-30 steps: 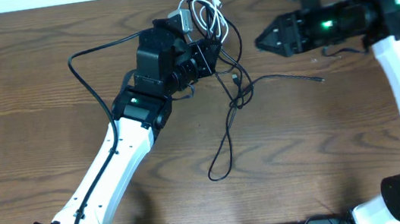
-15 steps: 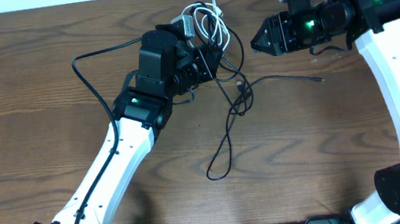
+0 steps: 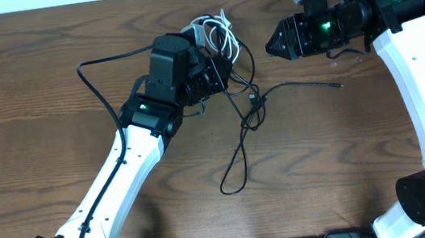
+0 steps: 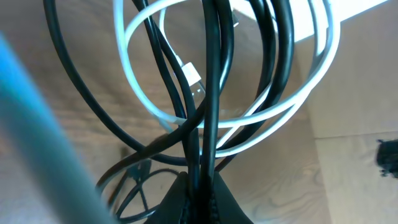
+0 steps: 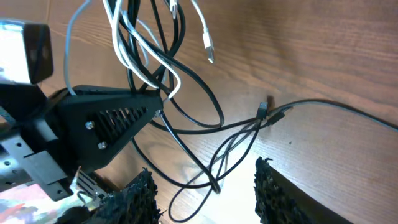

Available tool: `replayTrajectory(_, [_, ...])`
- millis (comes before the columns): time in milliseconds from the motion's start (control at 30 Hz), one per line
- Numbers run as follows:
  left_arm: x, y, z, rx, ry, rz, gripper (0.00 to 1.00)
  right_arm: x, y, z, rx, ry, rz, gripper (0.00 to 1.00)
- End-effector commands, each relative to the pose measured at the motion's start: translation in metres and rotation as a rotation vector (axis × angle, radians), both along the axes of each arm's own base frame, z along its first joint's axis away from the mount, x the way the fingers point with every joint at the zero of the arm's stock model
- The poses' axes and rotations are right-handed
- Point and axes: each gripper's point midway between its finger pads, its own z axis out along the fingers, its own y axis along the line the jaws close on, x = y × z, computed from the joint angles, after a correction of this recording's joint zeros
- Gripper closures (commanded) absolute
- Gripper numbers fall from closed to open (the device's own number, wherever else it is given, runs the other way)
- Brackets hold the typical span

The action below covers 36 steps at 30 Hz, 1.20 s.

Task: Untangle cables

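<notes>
Several black cables [image 3: 255, 106] and one white cable [image 3: 216, 27] hang knotted from the left gripper, well above the tabletop [image 3: 33, 116], with black loops trailing toward its middle. The left gripper [image 4: 200, 190] is clamped on the black cables, and the white cable loops around them. The right gripper [image 5: 205, 186] hovers just beside the tangle, jaws apart and empty. The step in hand looks like the pull-apart. Next, the right gripper probably needs to close on one strand, perhaps the white one, and draw it clear.
</notes>
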Motion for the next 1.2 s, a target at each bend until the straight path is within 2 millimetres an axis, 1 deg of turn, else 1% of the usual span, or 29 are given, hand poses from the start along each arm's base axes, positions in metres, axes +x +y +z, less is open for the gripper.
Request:
replayTrajectory(0, [-0.005, -0.001, 0.004, 0.003, -0.005, -0.018, 0.92, -0.004, 0.002, -0.004, 0.000, 0.033, -0.007, 0.50])
replayTrajectory(233, [-0.014, -0.008, 0.003, -0.024, 0.025, -0.066, 0.92, -0.012, 0.001, -0.007, -0.003, 0.069, -0.005, 0.50])
replayTrajectory(567, [-0.024, -0.006, -0.007, -0.017, 0.099, -0.067, 0.92, -0.024, -0.002, -0.012, -0.018, 0.128, -0.005, 0.50])
replayTrajectory(767, [-0.030, -0.003, -0.016, -0.011, 0.162, -0.051, 0.92, -0.034, -0.009, -0.019, -0.058, 0.176, -0.012, 0.50])
replayTrajectory(900, [-0.034, -0.001, -0.020, -0.002, 0.185, -0.049, 0.92, -0.038, -0.014, -0.022, -0.087, 0.194, -0.021, 0.48])
replayTrajectory(1167, [-0.041, 0.002, -0.027, 0.008, 0.237, -0.038, 0.92, -0.045, -0.016, -0.024, -0.098, 0.228, -0.022, 0.45])
